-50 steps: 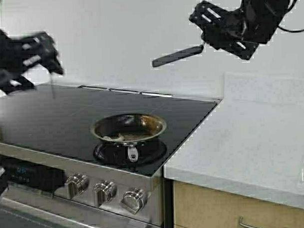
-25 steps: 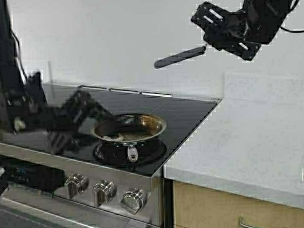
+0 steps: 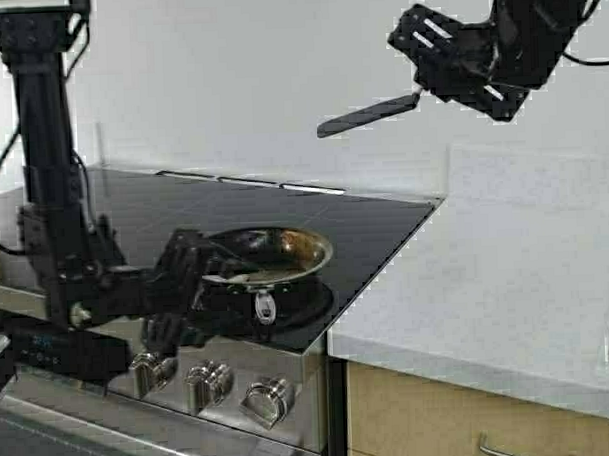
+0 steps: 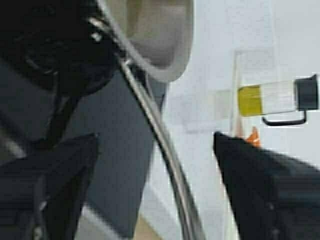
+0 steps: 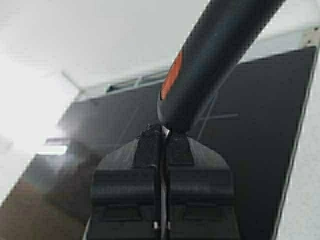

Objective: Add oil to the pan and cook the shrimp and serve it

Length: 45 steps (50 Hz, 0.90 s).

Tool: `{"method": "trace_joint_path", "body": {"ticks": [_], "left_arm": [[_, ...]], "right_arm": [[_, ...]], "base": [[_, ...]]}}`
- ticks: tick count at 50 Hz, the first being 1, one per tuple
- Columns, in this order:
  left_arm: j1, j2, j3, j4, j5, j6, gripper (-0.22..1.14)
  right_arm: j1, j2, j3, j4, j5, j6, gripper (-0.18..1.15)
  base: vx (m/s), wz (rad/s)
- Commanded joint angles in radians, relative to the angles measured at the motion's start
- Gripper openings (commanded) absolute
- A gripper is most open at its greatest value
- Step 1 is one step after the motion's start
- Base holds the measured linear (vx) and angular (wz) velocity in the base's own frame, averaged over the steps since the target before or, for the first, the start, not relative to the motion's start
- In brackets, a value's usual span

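Pan: the pan point(image 3: 260, 260) sits mid-frame in the high view on the black stovetop point(image 3: 114, 220), stub handle point(image 3: 264, 305) pointing toward the knobs.
Shrimp: pale lump low in the pan, the shrimp point(image 3: 248, 275), I think (small, hard to be sure).
Oil: the oil jug point(image 4: 277, 96) only shows in the left wrist view, right side of that frame, well apart from the pan.
Left gripper: your left gripper point(image 3: 191, 282) is at the pan's left edge, lower left of the high view, spread wide with the steel handle running between the fingers point(image 4: 265, 175). Nothing pinched yet.
Right gripper: the right gripper point(image 3: 420, 84) hangs at the upper right, clamped tight on a black spatula point(image 3: 366, 113), handle out over the stove.
Step in hand: looks like steadying the pan before stirring or serving.
Tip: get one finger on each side of the handle, seat them deep, then close slowly (a shallow pinch on shiny steel will likely slip). Keep the pan level so the shrimp doesn't slide.
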Motion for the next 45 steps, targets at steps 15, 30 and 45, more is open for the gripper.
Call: {"method": "trace_joint_path", "body": {"ticks": [15,30,45], "left_arm": [[-0.095,0.057,-0.179,-0.037,-0.009,-0.127,1.0],[-0.124,0.072,-0.23,-0.035,-0.015,-0.25,0.99],[-0.124,0.06,-0.204,-0.025,-0.046,-0.41,0.19]], "right_arm": [[0.003,-0.038,-0.009,0.0,-0.008,-0.003,0.1],[0.003,-0.037,-0.008,0.0,-0.008,-0.003,0.1],[0.003,-0.031,-0.003,0.0,-0.008,-0.005,0.1]], "base": [[0.0,0.0],[0.0,0.0],[0.0,0.0]]}}
